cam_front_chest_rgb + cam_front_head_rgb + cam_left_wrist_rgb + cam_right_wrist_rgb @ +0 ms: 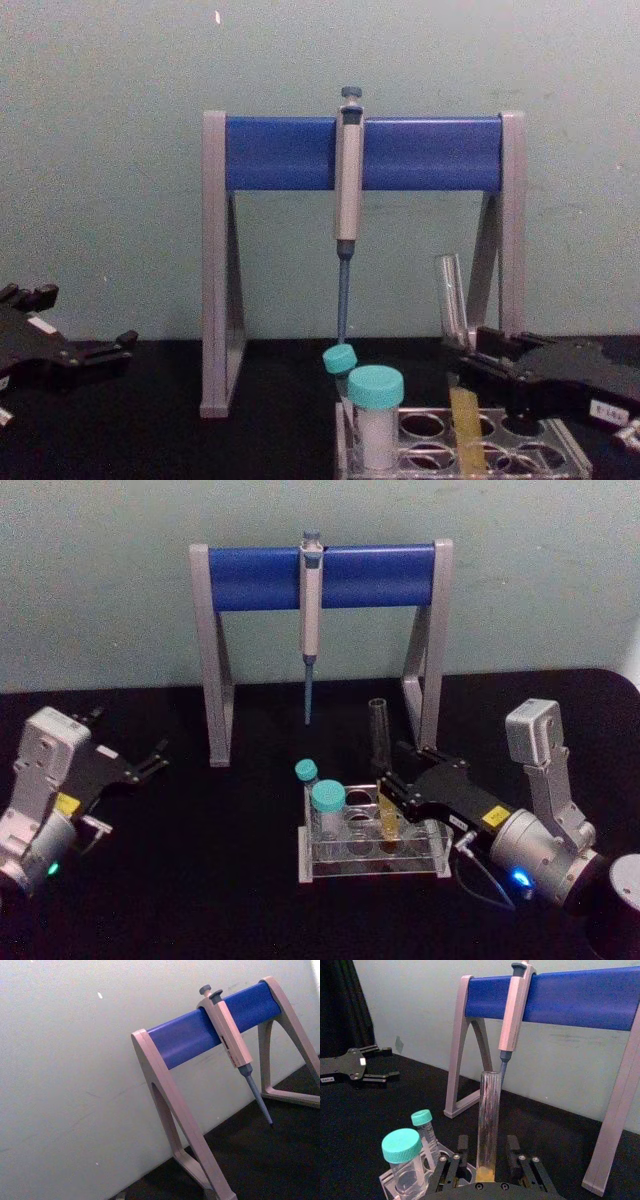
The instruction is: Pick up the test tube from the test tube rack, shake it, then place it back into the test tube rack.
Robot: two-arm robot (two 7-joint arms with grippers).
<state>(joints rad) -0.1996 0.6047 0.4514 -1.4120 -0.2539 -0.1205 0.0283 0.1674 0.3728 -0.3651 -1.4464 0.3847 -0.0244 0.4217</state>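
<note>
1. The tube stands in the rack on the black table, its round bottom down in a hole toward the rack's right side, its open top well above the rack.
2. Yellow-orange liquid fills its lower part (seen through the clear rack wall in the chest view).
3. The right gripper reaches in from the right, low over the rack, with a finger on either side of the tube just above the liquid.
4. In the right wrist view the tube rises between the two black fingers; they stand a little apart from it, with a gap on each side, and do not press the glass.
5. The tube leans slightly in the head view.
6. Two teal-capped vials stand at the rack's left end, apart from the tube.
7. The left gripper rests far left over the table, its fingers spread open, holding nothing.
8. Behind the rack a pipette hangs from the blue bar of the stand.
</note>
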